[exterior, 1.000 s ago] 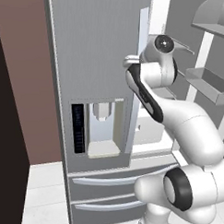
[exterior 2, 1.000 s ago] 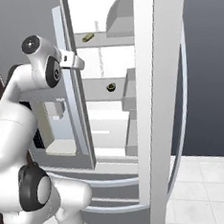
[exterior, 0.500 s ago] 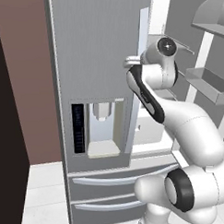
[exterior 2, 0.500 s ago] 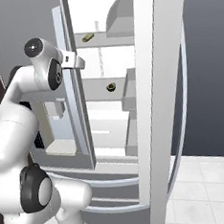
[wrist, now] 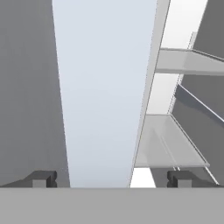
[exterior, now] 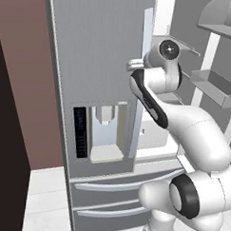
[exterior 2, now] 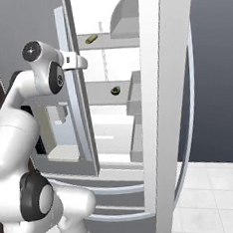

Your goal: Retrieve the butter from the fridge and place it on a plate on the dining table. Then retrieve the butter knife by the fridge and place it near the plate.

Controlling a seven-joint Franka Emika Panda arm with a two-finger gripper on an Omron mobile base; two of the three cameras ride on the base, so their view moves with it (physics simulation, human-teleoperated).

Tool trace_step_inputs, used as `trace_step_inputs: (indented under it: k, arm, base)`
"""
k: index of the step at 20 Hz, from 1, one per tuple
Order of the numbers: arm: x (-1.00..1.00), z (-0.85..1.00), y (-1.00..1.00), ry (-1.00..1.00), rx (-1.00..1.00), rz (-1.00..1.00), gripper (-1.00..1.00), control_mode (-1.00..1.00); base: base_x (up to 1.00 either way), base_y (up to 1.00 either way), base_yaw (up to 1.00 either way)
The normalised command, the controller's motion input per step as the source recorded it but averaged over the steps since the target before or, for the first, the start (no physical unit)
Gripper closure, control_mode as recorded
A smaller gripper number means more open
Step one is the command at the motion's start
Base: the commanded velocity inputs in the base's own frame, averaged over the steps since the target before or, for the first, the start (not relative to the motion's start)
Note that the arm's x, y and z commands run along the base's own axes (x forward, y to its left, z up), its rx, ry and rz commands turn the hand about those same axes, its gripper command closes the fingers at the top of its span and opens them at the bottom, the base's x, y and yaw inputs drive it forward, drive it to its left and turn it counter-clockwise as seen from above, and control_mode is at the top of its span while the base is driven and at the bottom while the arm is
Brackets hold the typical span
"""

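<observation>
The claw (wrist: 111, 179) stands wide, empty, straddling the pale edge of the fridge (exterior: 100, 64)'s left door. A small yellowish thing, maybe the butter (exterior 2: 91, 38), lies on the fridge's top shelf. Pushing forward from here could jam a finger against that door edge.

Fridge (exterior 2: 156, 85) open; top shelf (exterior 2: 102, 40) carries small yellowish item (exterior 2: 90, 39); middle shelf (exterior 2: 106, 87) carries small dark round item (exterior 2: 115, 90).
</observation>
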Motion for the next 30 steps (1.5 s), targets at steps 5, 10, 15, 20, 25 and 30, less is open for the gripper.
trace_step_inputs:
  k: [5, 10, 15, 20, 25, 30]
  arm:
    - [0.27, 0.00, 0.05, -0.06, 0.00, 0.00, -1.00, -1.00]
    - [0.30, 0.00, 0.00, -0.08, 0.00, 0.00, 1.00, -1.00]
    - [0.18, 0.00, 0.00, -0.07, 0.00, 0.01, 1.00, -1.00]
    - [0.02, 0.00, 0.00, 0.00, 0.00, 0.02, 1.00, -1.00]
    - [0.00, 0.00, 0.02, 0.00, 0.00, 0.00, 1.00, -1.00]
    - [-0.34, 0.02, 0.16, 0.00, 0.00, -0.07, 1.00, -1.00]
  base:
    - [0.00, 0.00, 0.00]
    - [0.00, 0.00, 0.00]
    - [0.00, 0.00, 0.00]
    - [0.00, 0.00, 0.00]
    - [0.00, 0.00, 0.00]
    - [0.00, 0.00, 0.00]
